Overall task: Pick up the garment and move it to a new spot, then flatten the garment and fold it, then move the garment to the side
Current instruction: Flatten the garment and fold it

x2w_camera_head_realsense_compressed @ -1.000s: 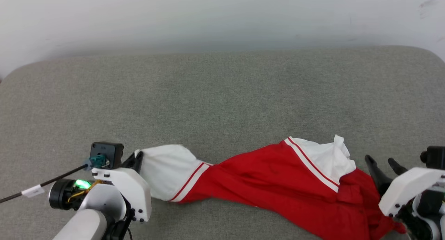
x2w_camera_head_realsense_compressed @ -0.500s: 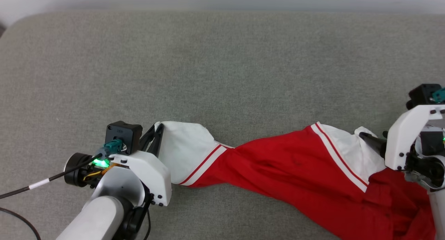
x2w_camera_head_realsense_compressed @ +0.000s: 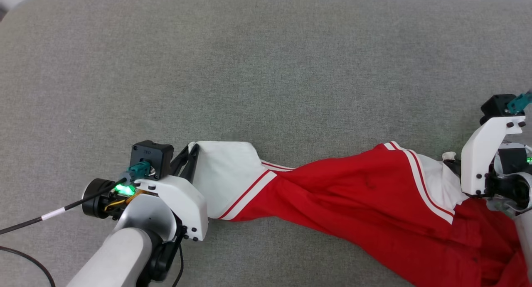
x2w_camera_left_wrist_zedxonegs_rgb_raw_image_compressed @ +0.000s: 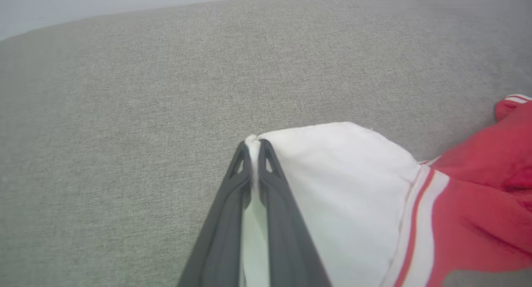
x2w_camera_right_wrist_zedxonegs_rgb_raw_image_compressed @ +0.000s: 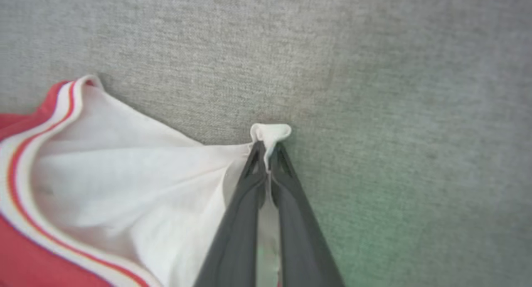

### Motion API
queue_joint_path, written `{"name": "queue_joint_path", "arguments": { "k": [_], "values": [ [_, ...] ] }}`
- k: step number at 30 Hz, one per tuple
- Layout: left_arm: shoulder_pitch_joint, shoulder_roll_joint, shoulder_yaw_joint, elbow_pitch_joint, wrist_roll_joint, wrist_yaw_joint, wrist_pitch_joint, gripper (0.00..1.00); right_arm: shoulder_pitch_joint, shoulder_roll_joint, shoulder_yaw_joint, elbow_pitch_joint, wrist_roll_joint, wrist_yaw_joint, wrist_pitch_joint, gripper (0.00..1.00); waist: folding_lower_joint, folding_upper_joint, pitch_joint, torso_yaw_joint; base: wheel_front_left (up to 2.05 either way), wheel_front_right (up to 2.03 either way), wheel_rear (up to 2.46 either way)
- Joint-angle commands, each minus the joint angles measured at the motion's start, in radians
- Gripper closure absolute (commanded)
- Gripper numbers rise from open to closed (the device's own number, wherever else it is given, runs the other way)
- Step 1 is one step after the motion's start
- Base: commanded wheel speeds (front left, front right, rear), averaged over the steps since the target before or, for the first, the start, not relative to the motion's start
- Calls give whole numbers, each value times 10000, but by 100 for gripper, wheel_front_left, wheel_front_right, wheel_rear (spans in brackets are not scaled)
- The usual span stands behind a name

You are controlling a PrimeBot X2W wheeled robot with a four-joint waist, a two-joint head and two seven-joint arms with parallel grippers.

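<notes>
The garment (x2w_camera_head_realsense_compressed: pixel 345 195), a red top with white sleeves and red-and-white striped trim, stretches in a twisted band across the grey surface. My left gripper (x2w_camera_head_realsense_compressed: pixel 192 148) is shut on the edge of the white left sleeve (x2w_camera_left_wrist_zedxonegs_rgb_raw_image_compressed: pixel 332 183), with the cloth pinched between its fingertips (x2w_camera_left_wrist_zedxonegs_rgb_raw_image_compressed: pixel 252 143). At the right, my right gripper (x2w_camera_head_realsense_compressed: pixel 453 164) is shut on a corner of the other white sleeve (x2w_camera_right_wrist_zedxonegs_rgb_raw_image_compressed: pixel 133 183), a small tuft poking past its fingertips (x2w_camera_right_wrist_zedxonegs_rgb_raw_image_compressed: pixel 268 148). The red body bunches toward the lower right corner of the head view. Its lettering and logo are hidden.
A grey fabric-covered surface (x2w_camera_head_realsense_compressed: pixel 266 71) extends far beyond the garment toward the back, ending at a pale wall. A black cable (x2w_camera_head_realsense_compressed: pixel 37 218) trails from my left wrist toward the lower left.
The head camera tilted down, so the scene shifted. My right gripper went from open beside the garment to shut on the white right sleeve. The garment still lies in a twisted band between both grippers.
</notes>
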Motion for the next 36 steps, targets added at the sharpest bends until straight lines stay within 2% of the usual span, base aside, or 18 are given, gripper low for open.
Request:
{"name": "queue_joint_path", "arguments": {
  "k": [1,7,11,16,26,36],
  "values": [
    [-105,74,67,38,-6,16,-77,100,405,151,376,428,21,-14,-20,100,-1,0,-111,-51,0,0,0],
    [-252,346,294,93,56,98,-178,100,-409,-431,523,-205,-173,-14,-1234,100,-1,0,-707,-327,0,0,0],
    [-568,531,550,276,42,27,-299,100,-696,-481,466,-197,-508,-14,-1981,100,-1,0,-1271,-526,0,0,0],
    [-1330,421,1005,941,-188,-114,-726,100,-1273,-375,336,99,-1070,-14,-2932,100,-1,0,-1891,-786,0,0,0],
    [-4009,-287,1460,4003,-644,-898,-1367,100,-2944,18,1,1656,-1935,-16,-3843,100,-1,0,-2204,-1080,0,0,0],
    [-7354,-714,1686,7003,-557,-1601,-2286,100,-5551,104,63,2631,-2958,-16,-5309,100,-1,0,-1241,-1329,0,0,0]
  ]
}}
